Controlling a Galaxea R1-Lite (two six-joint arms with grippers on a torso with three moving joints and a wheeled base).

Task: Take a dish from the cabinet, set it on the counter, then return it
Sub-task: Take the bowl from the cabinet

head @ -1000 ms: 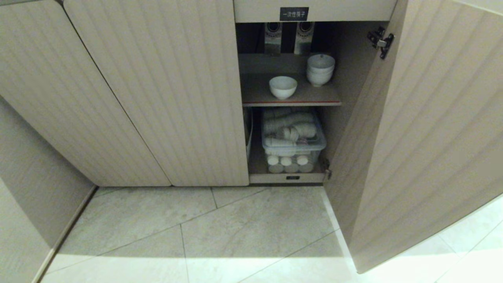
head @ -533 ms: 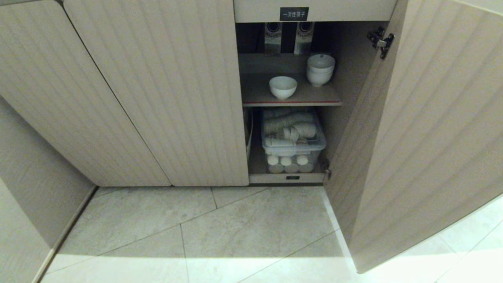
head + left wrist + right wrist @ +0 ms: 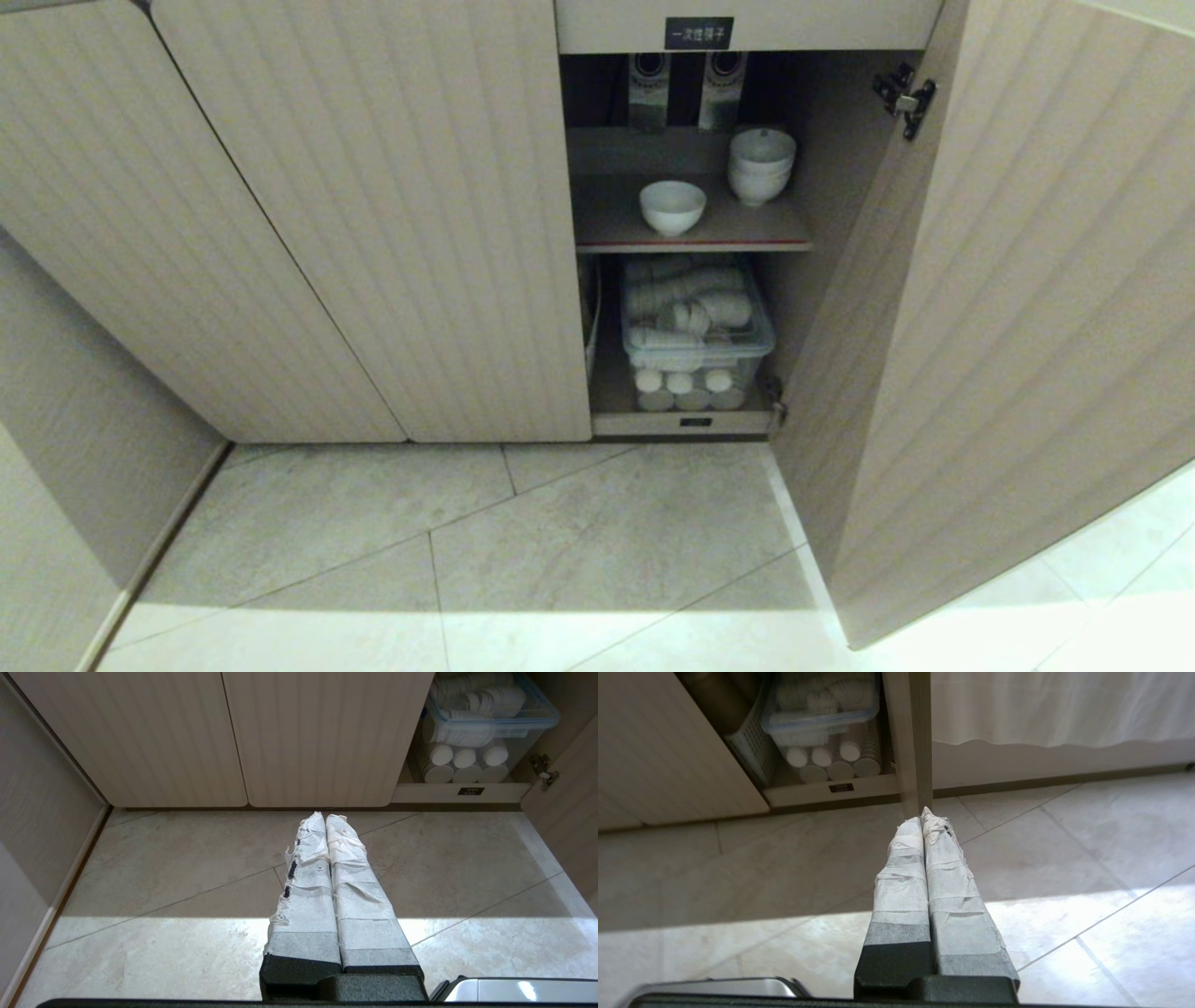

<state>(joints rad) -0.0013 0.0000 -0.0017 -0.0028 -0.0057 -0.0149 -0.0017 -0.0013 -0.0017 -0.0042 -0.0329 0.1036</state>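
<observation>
Closed doors (image 3: 373, 215): ribbed beige, upper left of the head view.
Left gripper (image 3: 325, 817): wrapped fingers pressed together, empty, above the floor tiles (image 3: 187, 877).
Cabinet (image 3: 686, 140): open compartment, upper centre.
Bowl (image 3: 672, 206): single white one, upright on the red-edged shelf (image 3: 691, 246).
Stacked bowls (image 3: 762, 165): right of it, same shelf.
Clear box (image 3: 695, 327): below the shelf, holding white cups.
Open door (image 3: 1008, 308): right side.
Right gripper (image 3: 923, 814): fingers closed together, empty, tips before the door's edge.
</observation>
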